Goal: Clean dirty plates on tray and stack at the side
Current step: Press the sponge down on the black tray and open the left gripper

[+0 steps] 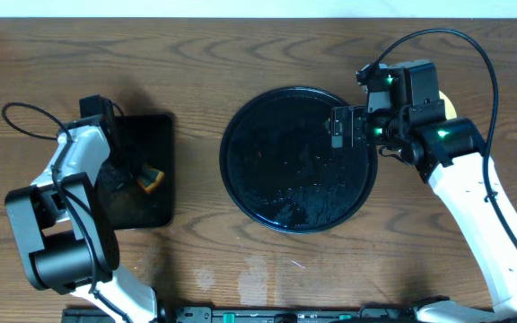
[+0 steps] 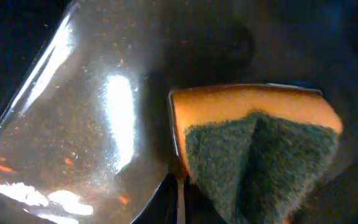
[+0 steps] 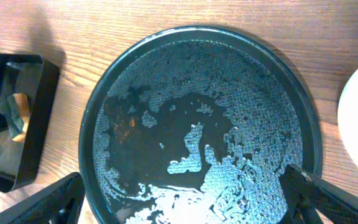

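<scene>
Beneath the right fingers [image 3: 47, 203], spread wide, lies the tray [image 3: 89, 124]; the left fingers [image 1: 134, 172] cannot be judged.

sponge [image 2: 253, 112]: orange foam body with a dark green scouring face turned toward the camera, filling the right half of the view
scouring face: creased down its middle, narrowing to a point near the orange top edge
black surface [image 2: 55, 143]: glossy and wet, lying under and left of the sponge, with bright glare patches
orange flecks [image 2: 5, 168]: small, scattered over the wet sheen at lower left
upper right: too dark to tell
</scene>
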Controlling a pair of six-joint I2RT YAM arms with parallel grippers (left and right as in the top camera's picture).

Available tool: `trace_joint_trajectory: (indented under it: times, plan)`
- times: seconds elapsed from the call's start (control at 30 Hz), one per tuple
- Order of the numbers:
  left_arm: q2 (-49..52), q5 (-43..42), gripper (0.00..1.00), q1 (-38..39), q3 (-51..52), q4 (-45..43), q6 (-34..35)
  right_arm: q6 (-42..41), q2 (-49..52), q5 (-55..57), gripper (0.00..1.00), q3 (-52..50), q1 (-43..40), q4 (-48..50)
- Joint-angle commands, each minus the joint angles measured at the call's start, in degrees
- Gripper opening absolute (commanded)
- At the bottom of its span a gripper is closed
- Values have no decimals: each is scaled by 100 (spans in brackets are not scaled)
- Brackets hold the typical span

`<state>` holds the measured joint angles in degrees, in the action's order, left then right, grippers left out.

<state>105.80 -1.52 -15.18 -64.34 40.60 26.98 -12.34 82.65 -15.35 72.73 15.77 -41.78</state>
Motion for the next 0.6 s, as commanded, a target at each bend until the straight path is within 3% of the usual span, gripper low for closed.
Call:
trace_joint_trajectory:
  times: [0.0,0.33,0.57]
  plan:
    - [48,50,7,-28,-13,94,-42,87,24,57,99,66,46,-7]
    - [-1333,50,8,-26,-358,409,-55,131,24,57,99,66,46,9]
    - [-1224,48,8,-11,-308,385,-50,131,24,57,99,66,46,15]
